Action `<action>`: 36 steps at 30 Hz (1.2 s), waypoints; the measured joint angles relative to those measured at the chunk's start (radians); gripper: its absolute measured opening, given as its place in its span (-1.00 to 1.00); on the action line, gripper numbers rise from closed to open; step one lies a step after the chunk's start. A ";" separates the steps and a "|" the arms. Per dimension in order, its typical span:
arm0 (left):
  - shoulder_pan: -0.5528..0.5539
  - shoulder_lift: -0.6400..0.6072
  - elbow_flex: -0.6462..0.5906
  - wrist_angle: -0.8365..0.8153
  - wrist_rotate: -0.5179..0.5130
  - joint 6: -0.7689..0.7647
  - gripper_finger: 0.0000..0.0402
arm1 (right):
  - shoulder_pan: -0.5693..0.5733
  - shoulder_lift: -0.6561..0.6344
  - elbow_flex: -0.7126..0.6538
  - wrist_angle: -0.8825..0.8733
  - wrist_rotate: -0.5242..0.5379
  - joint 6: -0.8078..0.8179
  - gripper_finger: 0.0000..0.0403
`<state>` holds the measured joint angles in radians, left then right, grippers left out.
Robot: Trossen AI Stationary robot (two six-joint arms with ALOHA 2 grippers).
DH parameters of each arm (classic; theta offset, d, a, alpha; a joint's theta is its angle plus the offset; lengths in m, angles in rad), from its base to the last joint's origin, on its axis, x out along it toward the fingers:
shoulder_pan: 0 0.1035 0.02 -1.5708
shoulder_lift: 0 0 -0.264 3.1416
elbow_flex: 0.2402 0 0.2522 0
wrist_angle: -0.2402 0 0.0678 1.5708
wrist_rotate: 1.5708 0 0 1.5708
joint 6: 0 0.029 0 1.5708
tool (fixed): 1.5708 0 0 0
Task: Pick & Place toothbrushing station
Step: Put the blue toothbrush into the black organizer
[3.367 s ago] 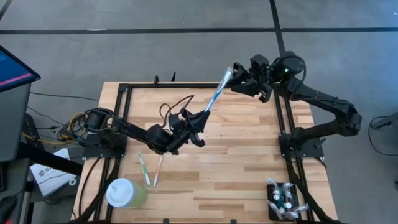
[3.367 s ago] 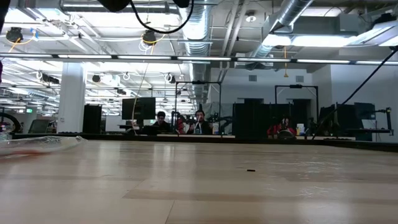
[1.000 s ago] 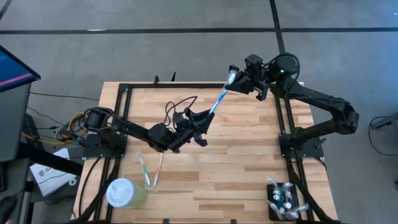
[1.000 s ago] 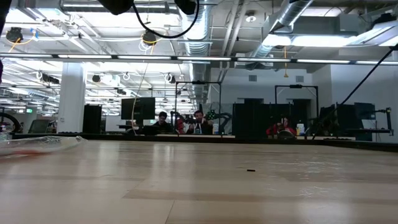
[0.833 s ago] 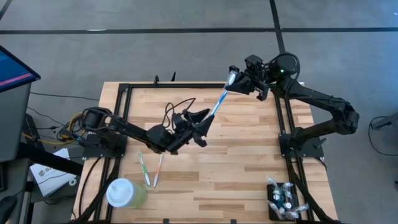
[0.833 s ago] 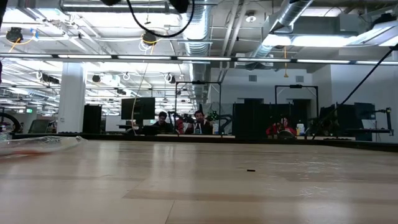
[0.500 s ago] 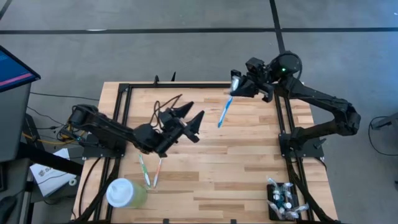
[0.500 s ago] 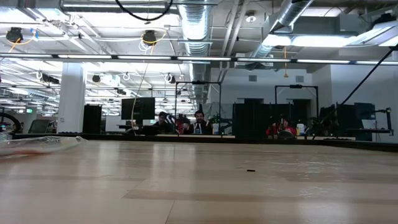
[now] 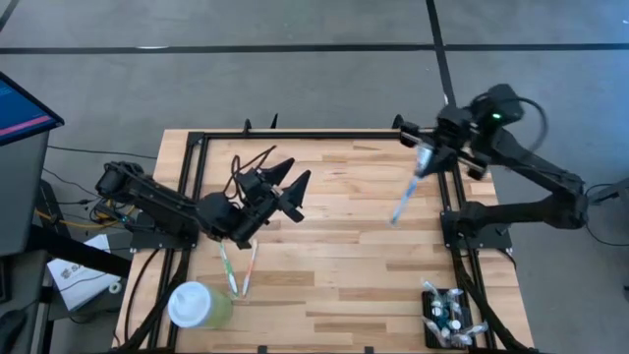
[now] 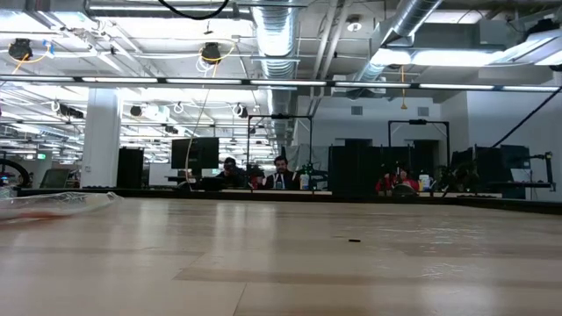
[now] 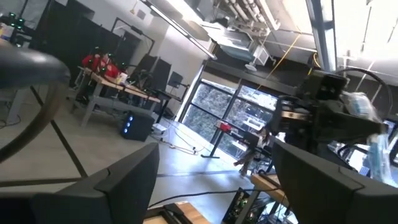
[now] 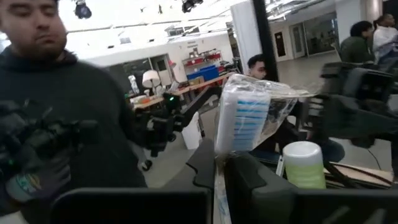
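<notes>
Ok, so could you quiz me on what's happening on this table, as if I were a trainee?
1. What does the right gripper hold?
A. a cup
B. a wrapped blue toothbrush
C. nothing

2. True or false: the left gripper is shut on a toothbrush.

3. How many loose toothbrushes lie on the wood between the left arm and the pale green cup?

Key: 1 B. 2 False: it is open and empty, above the table. 3 Two.
</notes>
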<state>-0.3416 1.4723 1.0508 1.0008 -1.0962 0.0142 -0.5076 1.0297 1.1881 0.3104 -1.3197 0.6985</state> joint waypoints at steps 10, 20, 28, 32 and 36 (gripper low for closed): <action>-0.028 0.000 0.000 -0.057 0.001 -0.050 0.42 | 0.094 -0.245 0.000 -0.684 0.066 -0.403 -0.98; -0.036 0.000 0.000 -0.106 -0.004 -0.056 0.38 | 0.230 -0.451 0.000 -1.144 0.327 -0.631 -0.98; -0.030 0.000 0.000 -0.107 -0.022 -0.056 0.38 | 0.255 -0.662 -0.082 -1.216 0.404 -0.542 -0.98; -0.030 0.000 0.000 -0.107 -0.024 -0.056 0.38 | 0.238 -0.780 -0.200 -1.178 0.404 -0.445 -0.98; -0.031 0.000 0.000 -0.107 -0.030 -0.056 0.38 | 0.217 -0.884 -0.316 -1.128 0.399 -0.367 -0.98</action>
<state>-0.3721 1.4727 1.0508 0.8940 -1.1259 -0.0422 -0.2907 0.1461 0.8717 -0.8176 -0.9205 0.3319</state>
